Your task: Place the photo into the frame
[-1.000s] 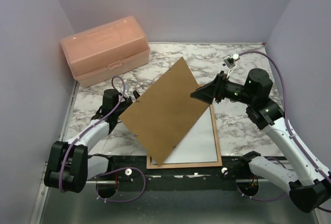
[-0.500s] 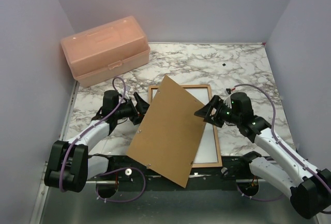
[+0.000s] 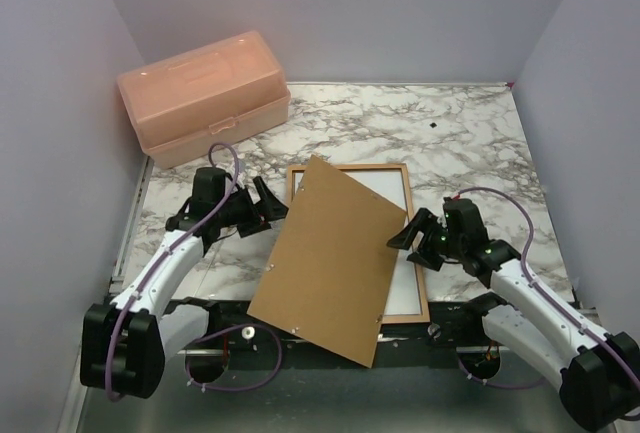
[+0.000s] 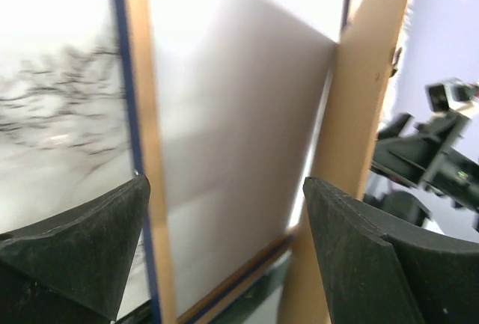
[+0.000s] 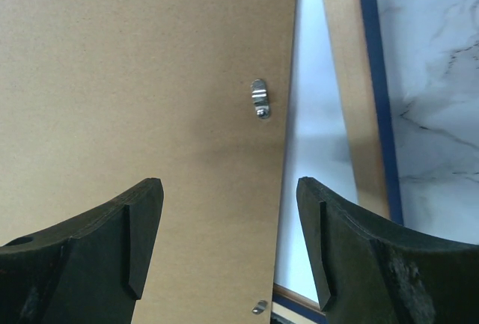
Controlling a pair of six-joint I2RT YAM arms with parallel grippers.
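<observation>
Your left gripper point(image 3: 270, 208): fingers spread wide, nothing held, by frame's left edge. Your right gripper point(image 3: 407, 234): fingers wide apart, empty, at backing board's right edge. Frame point(image 3: 348, 166) lies flat mid-table, wood face up. Backing board point(image 3: 325, 258) lies skewed over it, hiding left side and near-left corner. Photo print not visible to you; white sheet point(image 3: 400, 268) in frame, cannot tell whether it is photo.

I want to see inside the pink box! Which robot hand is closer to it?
Left. The left gripper is just in front of the peach box. The right gripper is farther away, on the other side of the brown board.
</observation>
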